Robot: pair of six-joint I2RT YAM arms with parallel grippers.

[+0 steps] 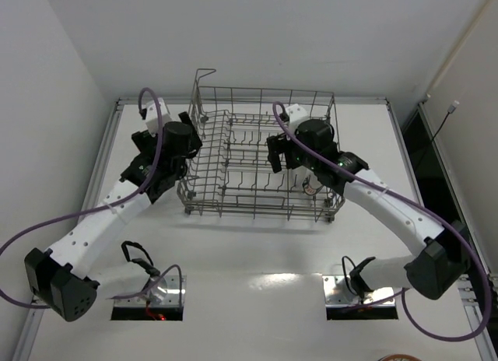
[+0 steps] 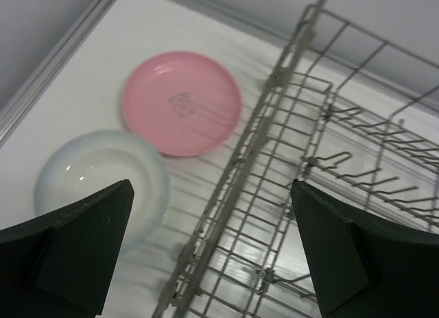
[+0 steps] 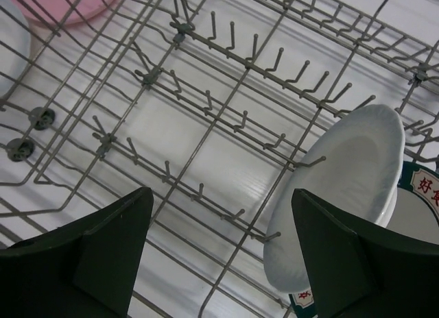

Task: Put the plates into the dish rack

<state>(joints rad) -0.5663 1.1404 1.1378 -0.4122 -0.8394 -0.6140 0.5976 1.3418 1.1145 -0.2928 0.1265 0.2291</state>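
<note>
Here, right fingers (image 3: 343, 263) spread, empty, over dish rack (image 3: 206, 126); white plate (image 3: 350, 181) on edge among tines, just beside one finger, teal-rimmed plate (image 3: 415, 218) behind it, red Chinese characters on rim, partly hidden. Left fingers (image 2: 75, 249) wide apart, empty, above rack's left wall; second white plate (image 2: 103, 174), pink plate (image 2: 182, 102) flat on white counter (image 2: 103, 64) outside; pink's centre mark unreadable. Pale walls beyond.

My left arm (image 1: 101, 221) and right arm (image 1: 389, 209) are white tubes dotted with small dark screw holes, joined by bulky black motor housings (image 1: 58, 287). A purple cable (image 1: 47, 223) loops along each. My fingers (image 2: 68, 253) are dark, flat-faced wedges.
</note>
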